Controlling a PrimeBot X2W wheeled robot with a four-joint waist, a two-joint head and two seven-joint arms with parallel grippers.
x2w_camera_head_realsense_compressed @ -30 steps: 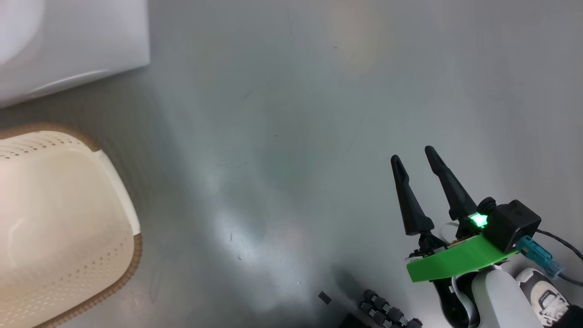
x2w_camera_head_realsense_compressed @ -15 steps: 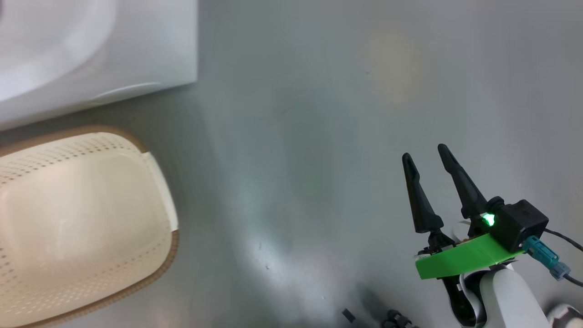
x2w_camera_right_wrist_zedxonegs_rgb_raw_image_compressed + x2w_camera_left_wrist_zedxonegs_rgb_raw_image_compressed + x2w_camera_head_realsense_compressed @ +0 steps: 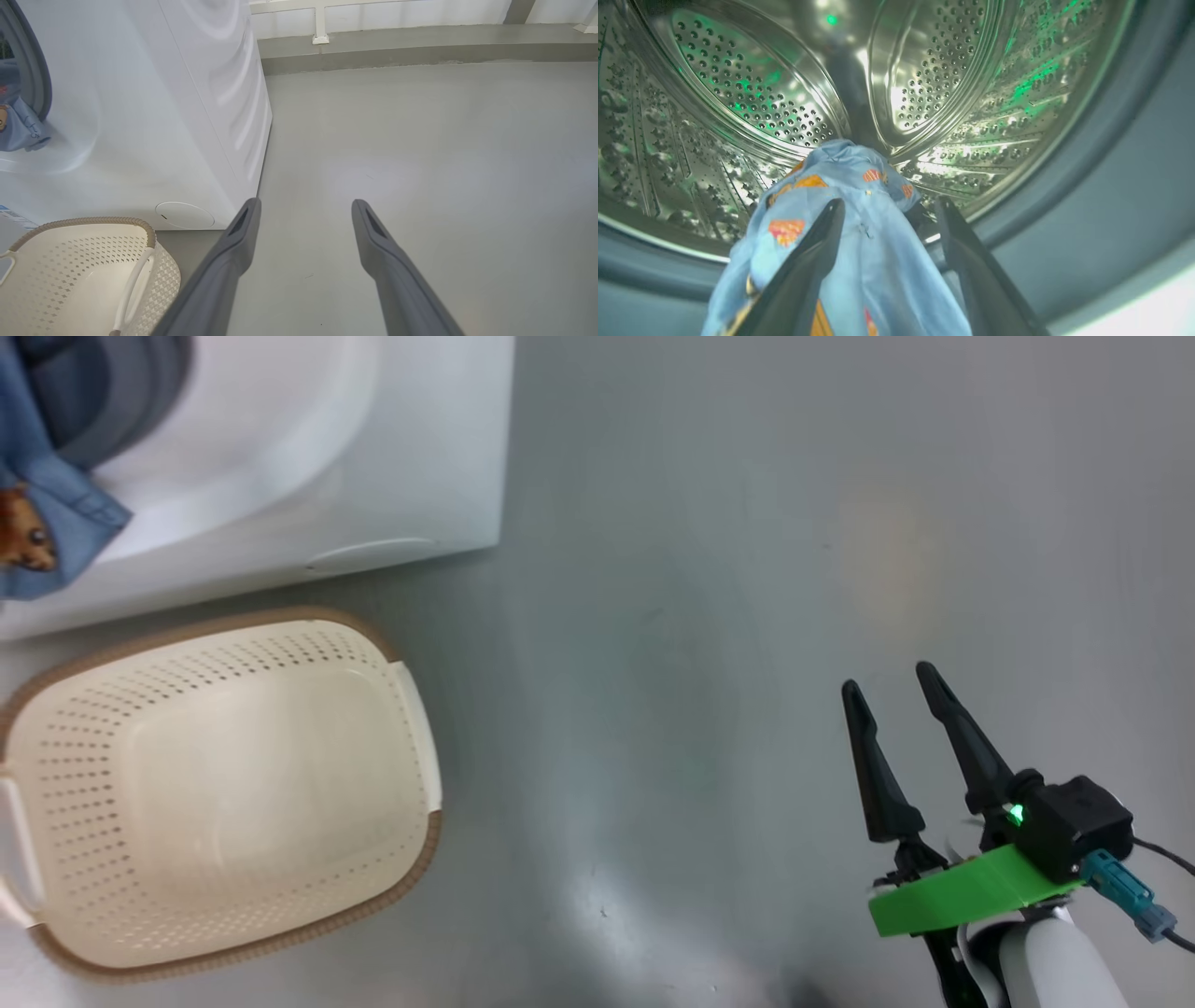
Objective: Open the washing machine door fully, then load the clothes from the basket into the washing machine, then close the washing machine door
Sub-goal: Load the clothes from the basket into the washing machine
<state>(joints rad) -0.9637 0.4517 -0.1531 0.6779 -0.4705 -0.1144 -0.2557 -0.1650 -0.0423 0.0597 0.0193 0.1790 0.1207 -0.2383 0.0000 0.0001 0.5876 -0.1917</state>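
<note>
The left pincer (image 3: 887,207) reached into the washing machine (image 3: 373,476), its fingers spread wide inside the steel drum (image 3: 752,84), with the light-blue, orange-figured clothes (image 3: 873,252) draped loosely beneath them rather than pinched. The right pincer (image 3: 889,679) hovered spread and holding nothing above the grey floor (image 3: 700,569), well apart from the basket (image 3: 224,621) standing just before the machine. A blue label (image 3: 9,214) low on its front was too small to read.
</note>
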